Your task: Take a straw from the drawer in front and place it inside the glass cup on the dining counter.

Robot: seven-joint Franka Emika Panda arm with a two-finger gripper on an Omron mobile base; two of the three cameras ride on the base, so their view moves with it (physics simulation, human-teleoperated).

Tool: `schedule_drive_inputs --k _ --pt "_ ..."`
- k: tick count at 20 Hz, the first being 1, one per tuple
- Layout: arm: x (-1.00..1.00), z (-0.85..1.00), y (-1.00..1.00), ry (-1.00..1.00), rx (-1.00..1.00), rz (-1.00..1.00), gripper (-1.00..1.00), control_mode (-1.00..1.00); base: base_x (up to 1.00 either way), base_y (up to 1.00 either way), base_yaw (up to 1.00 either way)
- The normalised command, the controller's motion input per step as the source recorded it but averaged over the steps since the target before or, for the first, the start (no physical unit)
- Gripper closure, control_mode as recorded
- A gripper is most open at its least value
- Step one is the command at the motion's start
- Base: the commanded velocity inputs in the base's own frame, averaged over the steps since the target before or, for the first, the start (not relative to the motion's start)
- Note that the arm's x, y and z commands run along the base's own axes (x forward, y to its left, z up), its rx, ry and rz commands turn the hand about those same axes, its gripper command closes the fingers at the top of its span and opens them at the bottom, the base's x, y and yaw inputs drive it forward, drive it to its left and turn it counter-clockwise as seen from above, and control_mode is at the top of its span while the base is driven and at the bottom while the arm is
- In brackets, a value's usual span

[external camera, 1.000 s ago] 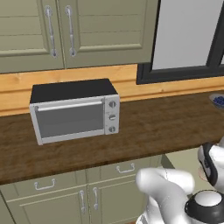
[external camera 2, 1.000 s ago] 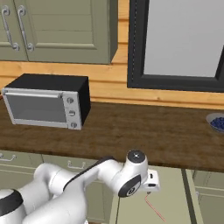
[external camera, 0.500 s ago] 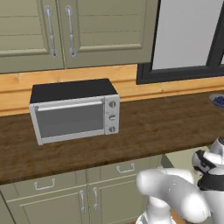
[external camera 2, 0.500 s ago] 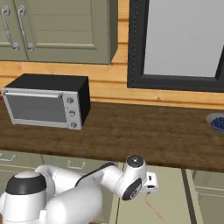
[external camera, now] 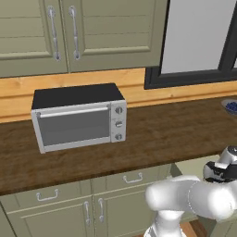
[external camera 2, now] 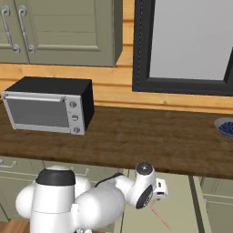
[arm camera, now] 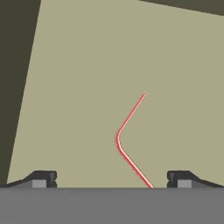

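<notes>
The open drawer (arm camera: 87,65) has a pale olive floor, and the straw (arm camera: 127,140), red and bent, lies on it toward the middle. The pincer (arm camera: 111,179) hangs above with its jaws wide apart, grasping nothing; the straw's near end lies between its two fingertips (arm camera: 43,178), nearer the right one.

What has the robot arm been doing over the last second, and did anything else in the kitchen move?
The arm folded lower and swung round toward the open drawer; its big joint dropped and the hand moved a little down over the straw. The gripper stayed wide open, holding nothing. The straw still lies on the drawer floor, and the toaster oven and blue bowl have not moved.
</notes>
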Motion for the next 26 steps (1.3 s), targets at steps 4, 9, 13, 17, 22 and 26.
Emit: schedule_drive_inputs --k 4,9,13,17,22,26 --pt "0.16 -0.23 -0.33 0.03 0.05 0.00 -1.00 -1.00 0.00 0.00 0.00" --pt "0.13 -0.34 -0.17 0.08 0.02 0.00 -1.00 -1.00 0.00 0.00 0.00" --pt "0.34 -0.44 0.00 0.12 0.00 0.00 -1.00 -1.00 0.00 0.00 0.00" --pt "0.35 -0.44 0.00 0.08 0.00 0.01 -1.00 -1.00 0.00 0.00 0.00" --pt "0.08 -0.41 -0.07 0.01 0.00 0.02 -1.00 -1.00 0.00 0.00 0.00" --pt "0.00 -0.41 -0.10 0.00 0.01 0.01 -1.00 -1.00 0.00 0.00 0.00"
